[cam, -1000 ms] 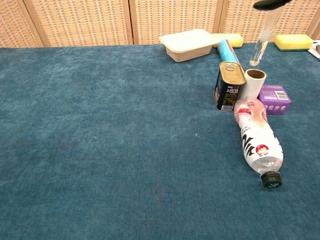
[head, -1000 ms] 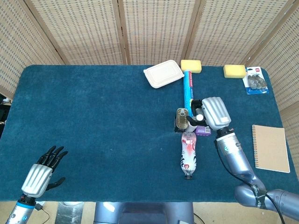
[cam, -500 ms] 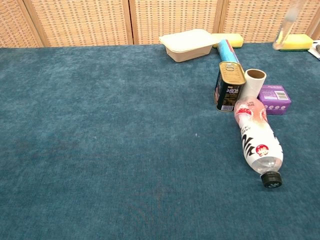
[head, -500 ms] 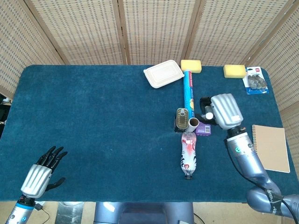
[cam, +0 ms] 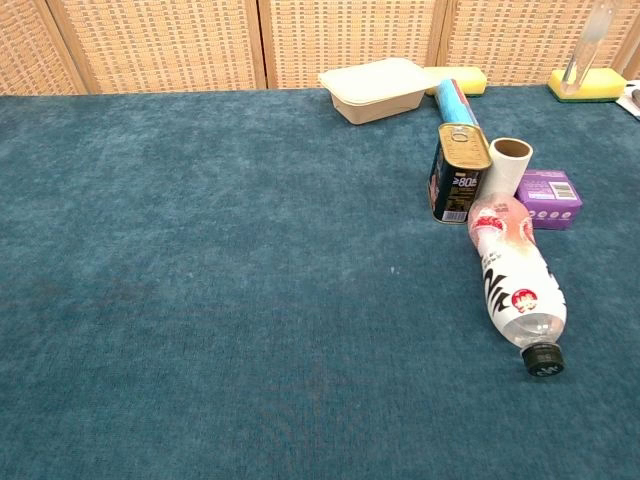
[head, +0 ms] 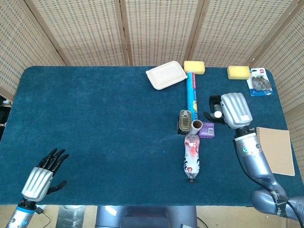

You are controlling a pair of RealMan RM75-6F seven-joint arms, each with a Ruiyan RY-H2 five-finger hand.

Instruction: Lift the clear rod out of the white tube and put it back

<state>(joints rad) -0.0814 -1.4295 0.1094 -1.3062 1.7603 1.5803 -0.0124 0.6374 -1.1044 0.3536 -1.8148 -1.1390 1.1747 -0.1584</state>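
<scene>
The white tube (head: 196,125) (cam: 509,166) stands upright on the blue table, its open top empty, between a tin can and a purple box. My right hand (head: 232,110) hovers right of the tube and grips the clear rod (cam: 583,50), which hangs upright high at the chest view's top right edge, well clear of the tube. From the head view only the rod's top end (head: 217,114) shows between the dark fingers. My left hand (head: 42,175) hovers over the table's near left corner, fingers spread, holding nothing.
A tin can (cam: 459,173), purple box (cam: 549,197) and lying plastic bottle (cam: 515,278) crowd the tube. A blue roll (head: 191,91), white lidded container (head: 166,75) and two yellow sponges (head: 238,72) lie behind. A notebook (head: 275,150) and a blister pack (head: 260,83) lie at the right.
My right hand has moved right and away from the tube, carrying the clear rod up and rightward. The left hand has stayed still.
</scene>
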